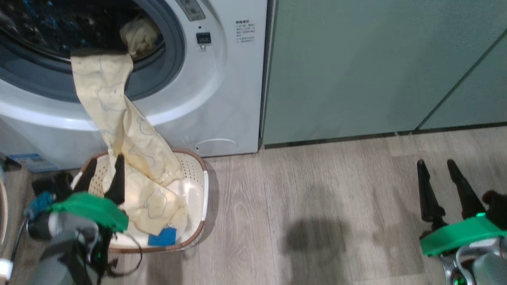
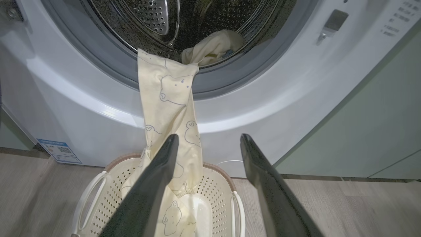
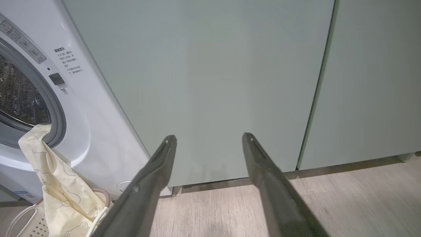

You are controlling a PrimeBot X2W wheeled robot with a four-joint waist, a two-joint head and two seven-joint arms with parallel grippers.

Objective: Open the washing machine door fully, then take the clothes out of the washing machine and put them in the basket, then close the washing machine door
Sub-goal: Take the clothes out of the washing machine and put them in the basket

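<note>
Step in hand: unloading, approx. halfway. L gripper (image 1: 106, 159) hovers over the basket (image 1: 204, 186), fingers apart, nothing clamped, one finger just beside the draped cloth. The clothes (image 1: 119, 126): one long piece hangs from the washing machine (image 1: 222, 99) opening, over the grey ring (image 1: 174, 59), down into the basket; lower end w/ blue patch (image 1: 162, 237) lies inside. 2nd bundle (image 1: 140, 35) sits in the drum (image 1: 59, 23). R gripper (image 1: 436, 162) idle over the floor (image 1: 317, 198), fingers apart, well away. Next, prob.: clamp the hanging piece near the ring, pull it free, drop it in; then the bundle; door last.
</note>
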